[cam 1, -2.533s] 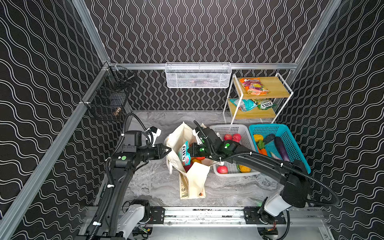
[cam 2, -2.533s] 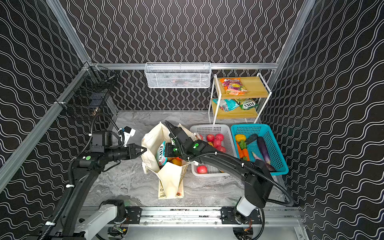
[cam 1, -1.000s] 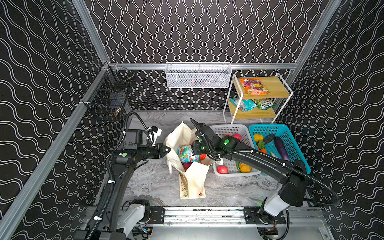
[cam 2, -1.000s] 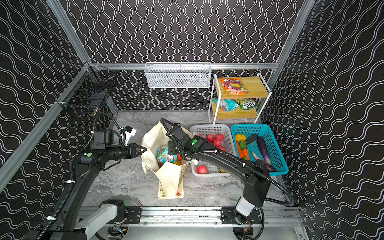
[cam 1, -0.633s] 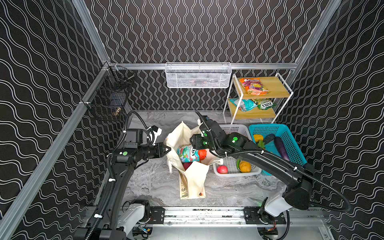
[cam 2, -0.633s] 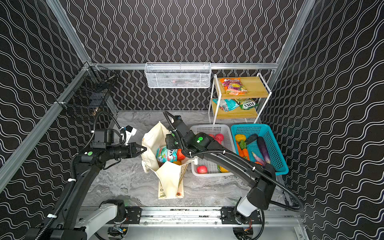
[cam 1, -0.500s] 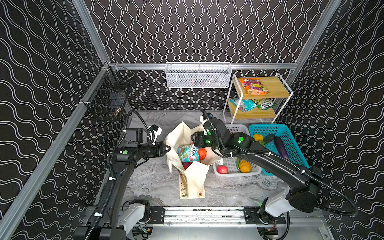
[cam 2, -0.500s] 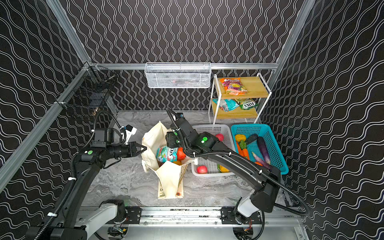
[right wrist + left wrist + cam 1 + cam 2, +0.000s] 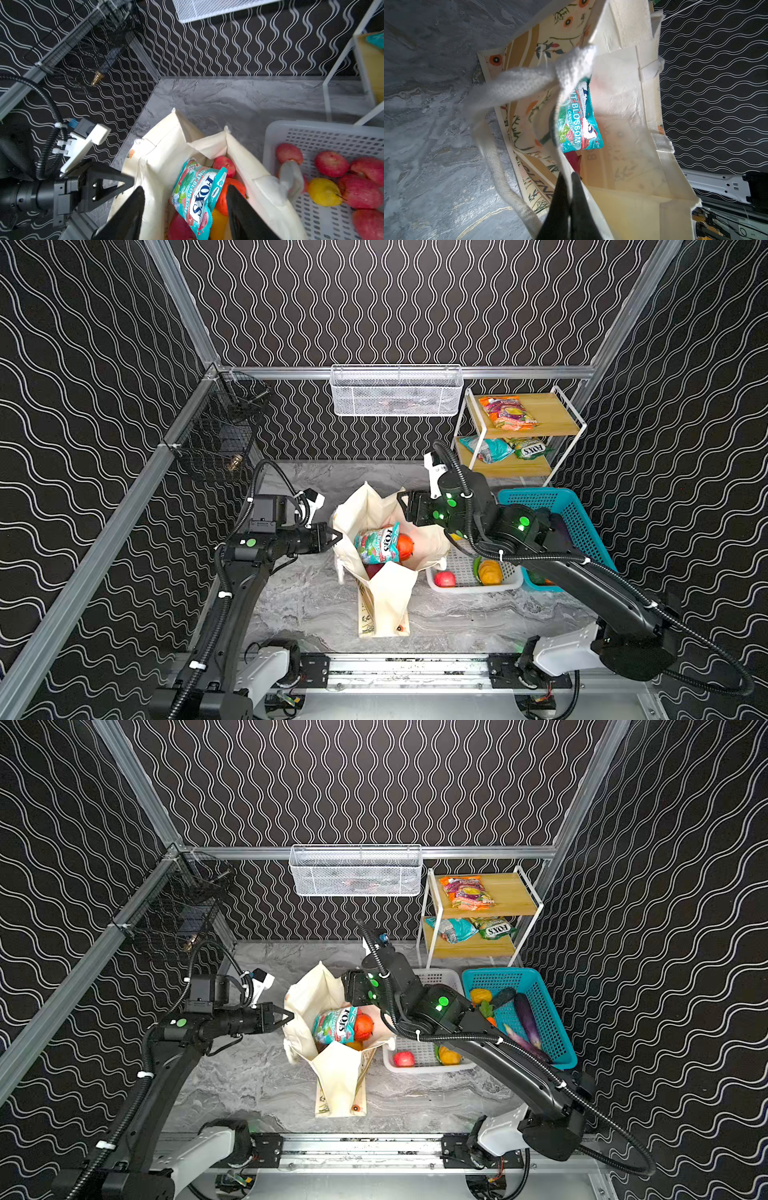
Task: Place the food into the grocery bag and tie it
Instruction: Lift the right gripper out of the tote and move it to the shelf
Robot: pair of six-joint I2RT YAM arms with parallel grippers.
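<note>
The cream grocery bag (image 9: 384, 597) (image 9: 338, 1073) stands open mid-table. Inside lies food: a teal FOX'S packet (image 9: 376, 545) (image 9: 334, 1025) (image 9: 579, 122) (image 9: 197, 193) on top, an orange-red tomato (image 9: 405, 546) (image 9: 235, 187) beside it, and a dark pink fruit (image 9: 178, 228) beneath. My left gripper (image 9: 334, 537) (image 9: 289, 1017) (image 9: 569, 176) is shut on the bag's left rim, holding the mouth open. My right gripper (image 9: 409, 508) (image 9: 351, 986) (image 9: 185, 188) hangs open above the mouth, its fingers wide on either side of the packet without touching it.
A white basket (image 9: 473, 585) (image 9: 301, 126) with red apples (image 9: 331, 164) and a yellow fruit (image 9: 324, 192) sits right of the bag. Beyond it a teal basket (image 9: 573, 510) holds vegetables. More packets lie on a shelf rack (image 9: 519, 427). A wire basket (image 9: 395, 389) hangs on the back wall.
My right gripper opened, let go of the teal packet and rose back out of the bag towards the rear right. The packet now lies in the bag. The left gripper kept its hold.
</note>
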